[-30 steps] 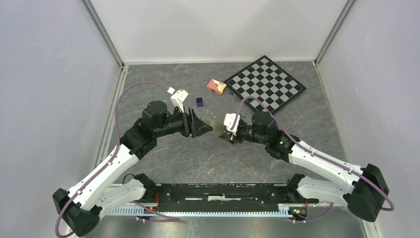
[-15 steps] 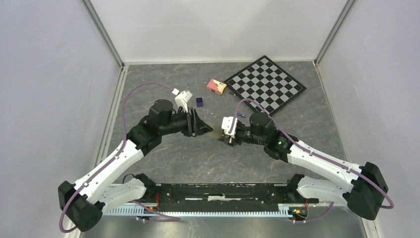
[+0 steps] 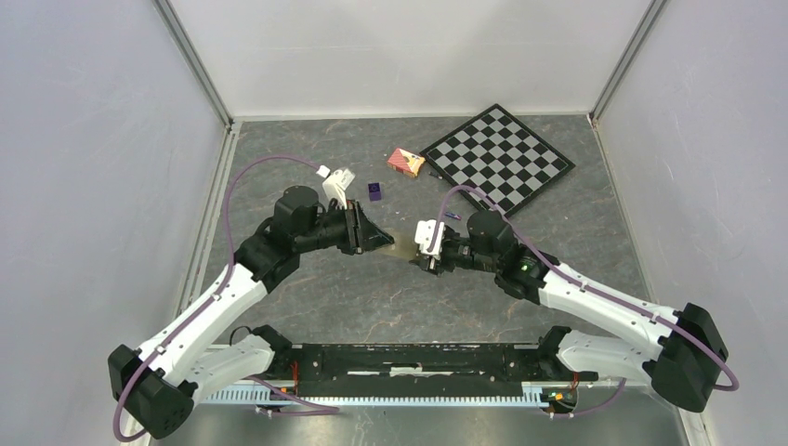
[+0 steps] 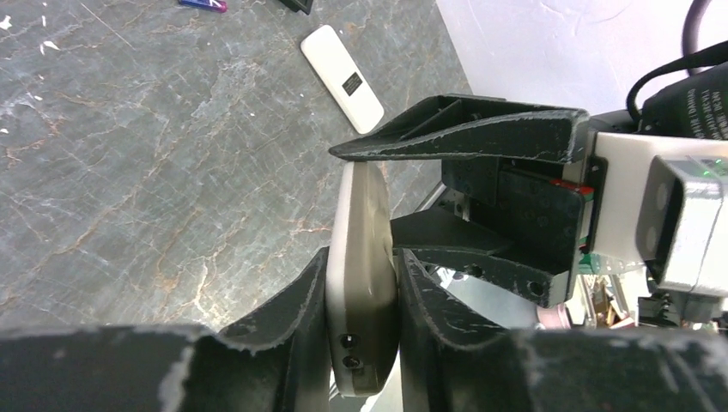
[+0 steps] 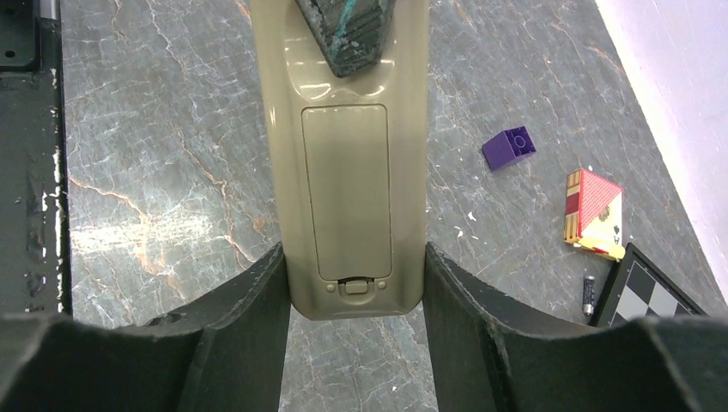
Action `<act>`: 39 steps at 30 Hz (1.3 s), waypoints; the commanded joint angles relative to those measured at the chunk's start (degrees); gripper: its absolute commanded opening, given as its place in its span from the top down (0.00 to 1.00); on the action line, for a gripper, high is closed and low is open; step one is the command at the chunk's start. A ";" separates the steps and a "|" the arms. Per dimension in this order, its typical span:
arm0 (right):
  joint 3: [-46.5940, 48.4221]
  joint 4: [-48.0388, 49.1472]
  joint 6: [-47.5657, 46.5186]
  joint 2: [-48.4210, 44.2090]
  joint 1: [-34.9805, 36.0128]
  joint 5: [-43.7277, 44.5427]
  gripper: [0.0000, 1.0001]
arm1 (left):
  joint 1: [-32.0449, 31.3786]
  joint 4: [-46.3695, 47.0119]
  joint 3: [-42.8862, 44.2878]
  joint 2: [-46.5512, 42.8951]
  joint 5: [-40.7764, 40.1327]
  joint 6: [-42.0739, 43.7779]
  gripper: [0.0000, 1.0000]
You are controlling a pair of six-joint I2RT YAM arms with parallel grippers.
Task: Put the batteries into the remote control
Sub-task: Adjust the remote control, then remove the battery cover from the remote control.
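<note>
The olive-tan remote control point(image 5: 352, 189) hangs above the table between both grippers, back side facing the right wrist camera, with its battery cover closed. My right gripper point(image 5: 354, 253) is shut on its two long edges at the latch end. My left gripper point(image 4: 365, 257) pinches the remote control point(image 4: 365, 223) across its flat faces at the other end, both pads touching. In the top view the two grippers point(image 3: 372, 237) point(image 3: 429, 249) meet at mid-table. One battery point(image 5: 589, 294) lies on the table beside the chessboard corner. Another battery point(image 4: 203, 4) shows at the left wrist view's top edge.
A white-backed remote point(image 4: 343, 77) lies on the table beyond the left gripper. A purple block point(image 3: 374, 191) and a red card box point(image 3: 406, 162) sit at the back, and a chessboard point(image 3: 497, 156) at the back right. White walls enclose the table.
My left gripper's jaws have closed onto the remote control, and the left arm has shifted slightly. The right gripper has kept its hold and nudged a little left.
</note>
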 commanded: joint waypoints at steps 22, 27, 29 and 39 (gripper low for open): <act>-12.48 6.70 58.95 -9.44 -3.79 13.15 0.26 | -0.25 44.63 -30.52 -0.75 -4.09 -12.00 0.98; -22.42 16.01 68.08 -6.88 -3.79 14.02 0.38 | -0.37 49.34 -34.38 3.58 -5.32 -13.30 0.98; -23.97 20.43 69.23 -5.27 -3.78 12.09 0.52 | -0.40 48.74 -34.92 4.39 -5.61 -13.79 0.98; -24.99 35.28 74.25 4.33 -3.73 6.62 0.67 | -0.40 35.89 -33.02 7.68 -7.76 -17.04 0.98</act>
